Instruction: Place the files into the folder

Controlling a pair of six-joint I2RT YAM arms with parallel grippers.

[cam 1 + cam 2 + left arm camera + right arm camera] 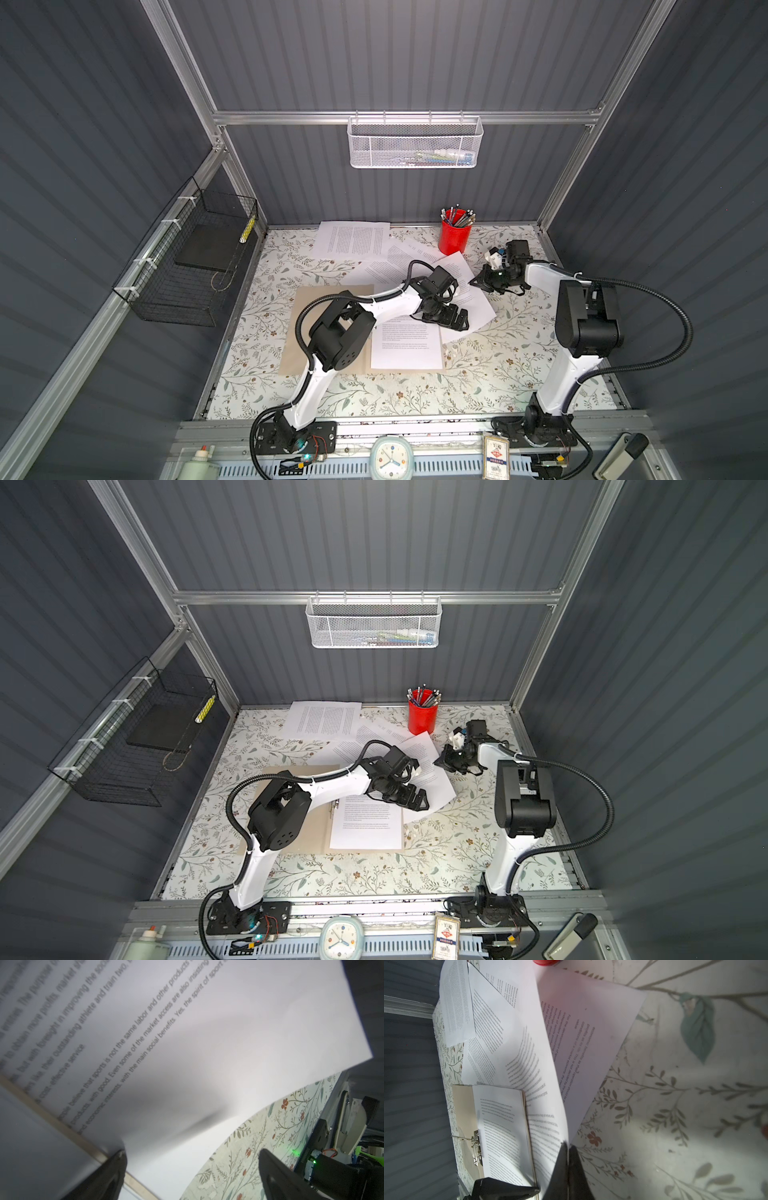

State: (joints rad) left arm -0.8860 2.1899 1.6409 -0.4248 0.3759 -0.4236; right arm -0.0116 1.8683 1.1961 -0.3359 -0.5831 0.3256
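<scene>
folder: mid-table | files: behind, some inside | cup: back, beside files

The white left arm hides much of the tan card folder; print on the white paper sheets is unreadably small; the red pen cup is in full view.

Both arms share one look: the left arm and the right arm have glossy white, rounded links joined by boxy matte-black joint housings (the left arm's big one shows a cluster of small round holes). A black ribbed cable runs along each arm. Each arm is mounted on a black base plate dotted with screws. Thin red wires and a green light sit at the left one. The left gripper and right gripper have black, tapered fingers.
</scene>
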